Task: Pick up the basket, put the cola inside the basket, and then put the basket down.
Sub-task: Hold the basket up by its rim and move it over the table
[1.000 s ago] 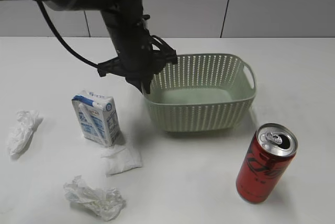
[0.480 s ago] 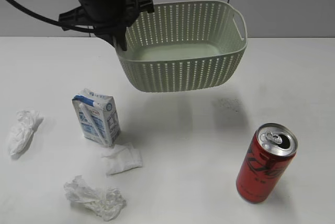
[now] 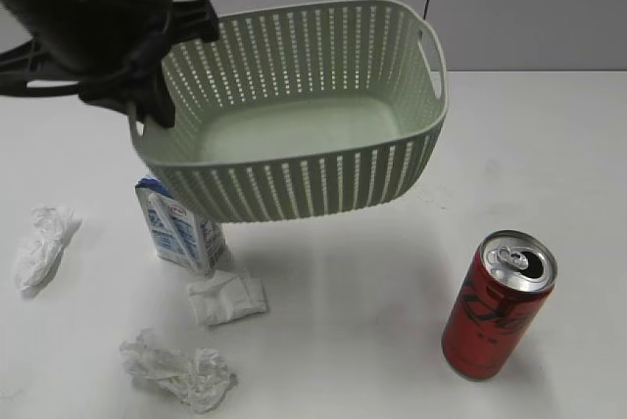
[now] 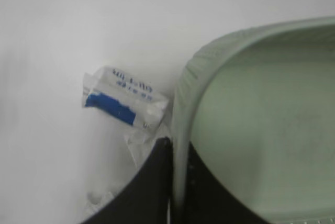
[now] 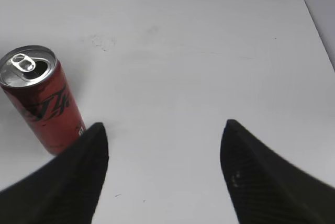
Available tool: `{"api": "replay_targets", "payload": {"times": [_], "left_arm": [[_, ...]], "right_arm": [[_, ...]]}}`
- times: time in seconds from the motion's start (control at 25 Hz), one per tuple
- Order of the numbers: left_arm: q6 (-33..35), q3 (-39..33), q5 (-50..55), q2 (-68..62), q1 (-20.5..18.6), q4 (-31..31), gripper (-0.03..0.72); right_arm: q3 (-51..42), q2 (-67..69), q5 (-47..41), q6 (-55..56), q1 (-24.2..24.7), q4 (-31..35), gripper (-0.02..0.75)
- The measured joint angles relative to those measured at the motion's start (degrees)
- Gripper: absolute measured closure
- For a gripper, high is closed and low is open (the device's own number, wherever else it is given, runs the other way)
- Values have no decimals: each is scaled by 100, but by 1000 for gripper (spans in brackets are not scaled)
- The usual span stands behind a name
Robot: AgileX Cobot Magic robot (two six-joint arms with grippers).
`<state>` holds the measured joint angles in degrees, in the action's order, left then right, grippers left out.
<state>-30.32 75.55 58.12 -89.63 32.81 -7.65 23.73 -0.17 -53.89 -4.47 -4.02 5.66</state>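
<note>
The pale green slotted basket (image 3: 294, 135) hangs in the air, tilted, above the left middle of the table. My left gripper (image 3: 147, 106) is shut on its left rim; in the left wrist view the two black fingers (image 4: 157, 182) pinch the basket wall (image 4: 180, 130). The basket is empty. The red cola can (image 3: 498, 304) stands upright at the front right, also in the right wrist view (image 5: 44, 101). My right gripper (image 5: 165, 130) is open and empty, high over the table just right of the can; it does not show in the exterior view.
A blue-and-white carton (image 3: 181, 228) stands under the basket's left end, also in the left wrist view (image 4: 123, 103). Crumpled white tissues lie at the far left (image 3: 41, 246), front left (image 3: 176, 370) and next to the carton (image 3: 227, 299).
The left gripper has lifted the basket off the table and carried it up, leftward and toward the camera. The can and carton have not moved.
</note>
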Motion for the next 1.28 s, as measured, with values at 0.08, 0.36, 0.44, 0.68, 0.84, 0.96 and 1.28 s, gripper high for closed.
{"api": "replay_targets", "payload": {"times": [0.08, 0.36, 0.44, 0.68, 0.84, 0.96, 1.28], "left_arm": [[-6, -559, -260, 353, 93, -8, 690], [-124, -1935, -825, 679, 581, -36, 690], [-192, -2164, -987, 651, 614, -45, 690], [-240, -2267, -1147, 479, 620, 180, 690], [-240, -2267, -1243, 336, 620, 180, 690], [-240, -2267, -1292, 257, 620, 180, 690], [-189, -2743, -1456, 237, 620, 120, 690]], "right_arm": [[0, 0, 0, 0, 0, 0, 228], [0, 0, 0, 0, 0, 0, 228], [0, 0, 0, 10, 0, 6, 228], [293, 853, -274, 382, 0, 345, 120], [876, 1948, -390, 18, 0, 579, 70], [1398, 2881, -783, -166, 0, 675, 74], [2842, 5262, -1369, -445, -490, 1256, 172]]}}
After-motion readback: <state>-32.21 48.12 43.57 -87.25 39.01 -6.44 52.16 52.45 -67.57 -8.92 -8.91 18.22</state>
